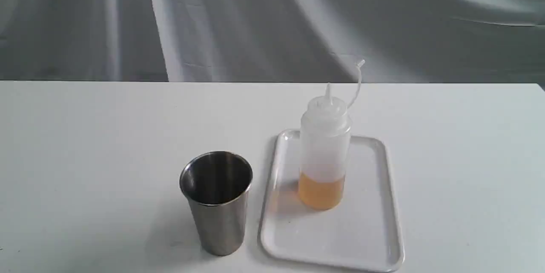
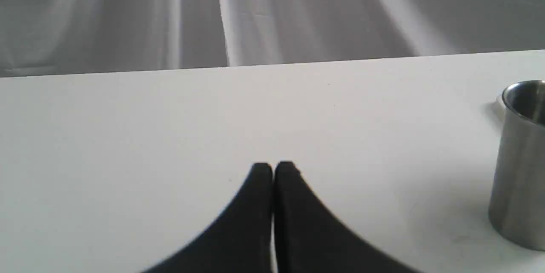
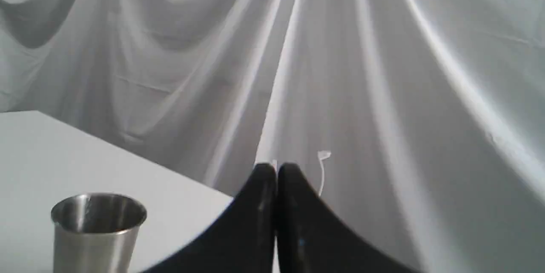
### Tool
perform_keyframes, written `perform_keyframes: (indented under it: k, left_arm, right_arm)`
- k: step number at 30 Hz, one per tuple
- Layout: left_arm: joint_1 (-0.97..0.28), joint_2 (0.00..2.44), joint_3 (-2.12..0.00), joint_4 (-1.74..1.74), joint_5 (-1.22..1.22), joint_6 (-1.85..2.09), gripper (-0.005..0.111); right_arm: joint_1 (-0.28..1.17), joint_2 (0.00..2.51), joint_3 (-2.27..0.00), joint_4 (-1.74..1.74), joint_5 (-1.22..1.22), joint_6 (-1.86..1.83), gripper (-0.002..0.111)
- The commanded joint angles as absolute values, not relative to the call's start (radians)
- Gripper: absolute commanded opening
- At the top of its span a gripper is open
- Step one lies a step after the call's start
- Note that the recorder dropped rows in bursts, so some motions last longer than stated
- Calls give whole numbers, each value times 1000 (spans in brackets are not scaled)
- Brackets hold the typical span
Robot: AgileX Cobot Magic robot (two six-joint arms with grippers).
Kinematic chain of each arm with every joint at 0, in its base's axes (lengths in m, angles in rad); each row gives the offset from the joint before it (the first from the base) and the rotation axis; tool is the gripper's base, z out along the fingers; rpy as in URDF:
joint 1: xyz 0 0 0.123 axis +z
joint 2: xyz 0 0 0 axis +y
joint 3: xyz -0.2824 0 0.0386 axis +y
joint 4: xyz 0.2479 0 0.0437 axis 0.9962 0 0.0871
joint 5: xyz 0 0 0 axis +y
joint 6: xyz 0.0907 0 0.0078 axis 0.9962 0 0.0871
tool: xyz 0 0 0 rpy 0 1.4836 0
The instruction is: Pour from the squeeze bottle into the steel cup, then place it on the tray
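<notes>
The squeeze bottle [image 1: 324, 149] stands upright on the white tray [image 1: 366, 239], with amber liquid in its lower part and its cap strap curling up to the right. To the tray's left, the steel cup [image 1: 217, 200] stands upright on the table. No gripper shows in the exterior view. In the left wrist view my left gripper [image 2: 273, 168] is shut and empty above bare table, with the steel cup [image 2: 517, 162] off to one side. In the right wrist view my right gripper [image 3: 276, 170] is shut and empty; it hides most of the bottle, whose cap strap [image 3: 322, 170] shows behind it. The cup [image 3: 96, 230] shows there too.
The white table [image 1: 85, 145] ends at a far edge, with a grey draped cloth [image 1: 272, 21] hanging behind it.
</notes>
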State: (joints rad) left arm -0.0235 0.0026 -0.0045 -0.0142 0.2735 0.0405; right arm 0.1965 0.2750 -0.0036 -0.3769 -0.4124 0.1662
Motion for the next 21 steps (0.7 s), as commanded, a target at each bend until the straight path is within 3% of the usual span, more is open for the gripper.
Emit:
perform_keyframes:
  k: [1,21]
  left_arm:
    - [-22,0,0,-15,266,36,0]
    - [-22,0,0,-15,266,37,0]
  right_arm:
    - [157,224,0,-357,-406,166,0]
    - [-124,39,0,-355,-317,209,0]
